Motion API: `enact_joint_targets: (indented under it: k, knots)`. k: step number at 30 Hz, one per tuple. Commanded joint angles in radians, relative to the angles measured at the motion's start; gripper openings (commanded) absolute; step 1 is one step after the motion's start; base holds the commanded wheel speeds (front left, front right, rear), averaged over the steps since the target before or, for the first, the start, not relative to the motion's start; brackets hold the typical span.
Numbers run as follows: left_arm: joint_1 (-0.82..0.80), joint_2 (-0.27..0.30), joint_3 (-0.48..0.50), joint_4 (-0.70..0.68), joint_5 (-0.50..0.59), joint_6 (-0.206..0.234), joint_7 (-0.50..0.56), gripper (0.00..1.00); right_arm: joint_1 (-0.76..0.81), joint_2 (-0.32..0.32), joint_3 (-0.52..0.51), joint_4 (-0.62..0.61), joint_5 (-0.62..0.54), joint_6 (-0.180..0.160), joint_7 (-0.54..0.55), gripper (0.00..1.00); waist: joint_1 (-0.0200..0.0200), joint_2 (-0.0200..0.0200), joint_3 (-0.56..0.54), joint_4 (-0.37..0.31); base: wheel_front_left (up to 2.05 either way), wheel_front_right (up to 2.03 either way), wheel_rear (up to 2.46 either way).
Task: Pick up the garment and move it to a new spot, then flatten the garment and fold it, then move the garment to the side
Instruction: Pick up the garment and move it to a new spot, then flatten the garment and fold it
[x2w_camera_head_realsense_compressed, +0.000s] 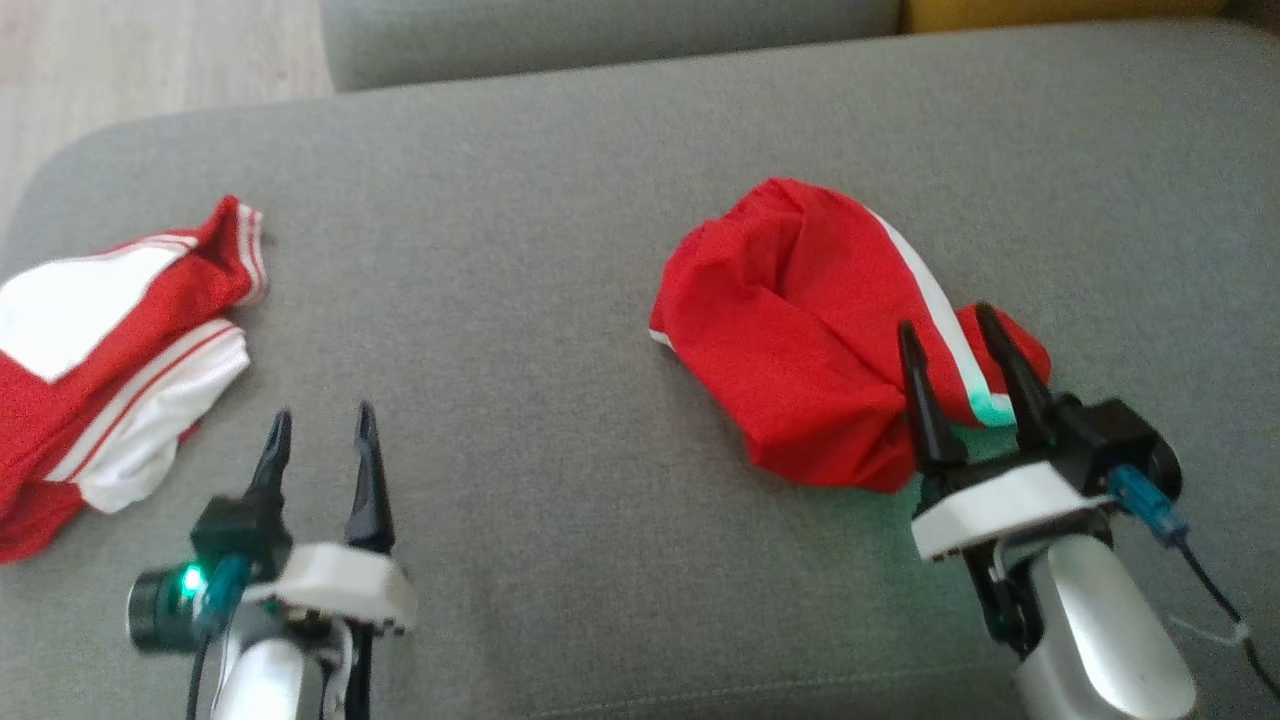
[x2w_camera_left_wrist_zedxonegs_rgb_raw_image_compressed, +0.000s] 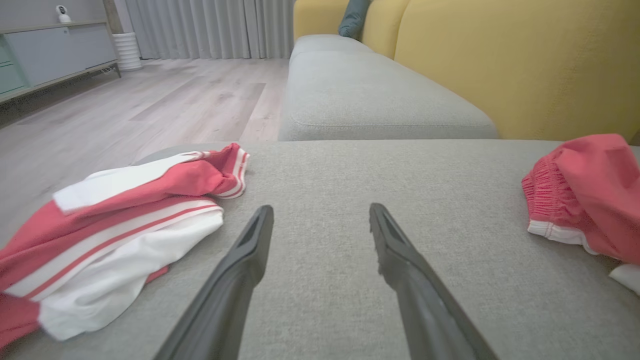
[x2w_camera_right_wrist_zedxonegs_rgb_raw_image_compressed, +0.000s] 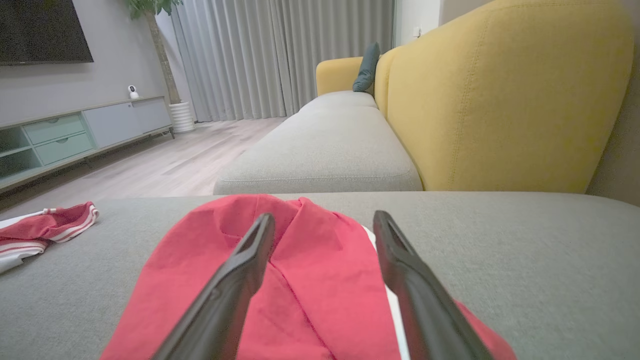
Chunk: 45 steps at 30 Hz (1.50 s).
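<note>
A crumpled red garment (x2w_camera_head_realsense_compressed: 800, 330) with a white side stripe lies right of centre on the grey sofa cushion (x2w_camera_head_realsense_compressed: 560, 300). My right gripper (x2w_camera_head_realsense_compressed: 946, 320) stands open over its near right end, one finger on each side of the stripe, with red cloth (x2w_camera_right_wrist_zedxonegs_rgb_raw_image_compressed: 320, 280) spread under the fingers. A second garment (x2w_camera_head_realsense_compressed: 110, 340), red and white with striped trim, lies bunched at the cushion's left edge. My left gripper (x2w_camera_head_realsense_compressed: 324, 412) is open and holds nothing, just right of that garment (x2w_camera_left_wrist_zedxonegs_rgb_raw_image_compressed: 125, 225), fingers over bare cushion. The red garment (x2w_camera_left_wrist_zedxonegs_rgb_raw_image_compressed: 585, 190) shows its elastic waistband at the right of the left wrist view.
A yellow backrest (x2w_camera_right_wrist_zedxonegs_rgb_raw_image_compressed: 500, 100) rises on the right. Beyond lies another grey seat cushion (x2w_camera_left_wrist_zedxonegs_rgb_raw_image_compressed: 370, 95). Wooden floor (x2w_camera_left_wrist_zedxonegs_rgb_raw_image_compressed: 150, 110) drops off past the cushion's rounded left edge. Bare cushion stretches between the two garments.
</note>
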Motion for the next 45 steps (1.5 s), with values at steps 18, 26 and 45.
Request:
enact_joint_targets:
  k: [18, 26, 45]
  knots:
    - [0.018, -0.004, -0.057, -0.041, -0.034, 0.003, -0.005, 1.0, -0.052, 0.004, -0.152, 0.181, -0.069, 0.007, -0.006, 0.93, 0.0001, 0.0, 0.009, 0.057, 0.0, 0.0, 0.0]
    - [0.008, -0.004, -0.073, -0.031, -0.052, 0.01, -0.005, 1.0, -0.119, 0.004, -0.184, 0.338, -0.052, 0.007, -0.006, 0.0, 0.0001, 0.0, 0.017, 0.084, 0.0, 0.0, 0.0]
    - [-0.016, -0.004, -0.152, -0.032, -0.032, -0.003, -0.005, 1.0, -0.351, -0.035, -0.2, 0.015, -0.113, 0.007, -0.006, 0.0, 0.0001, 0.0, -0.012, 0.132, 0.0, 0.0, 0.0]
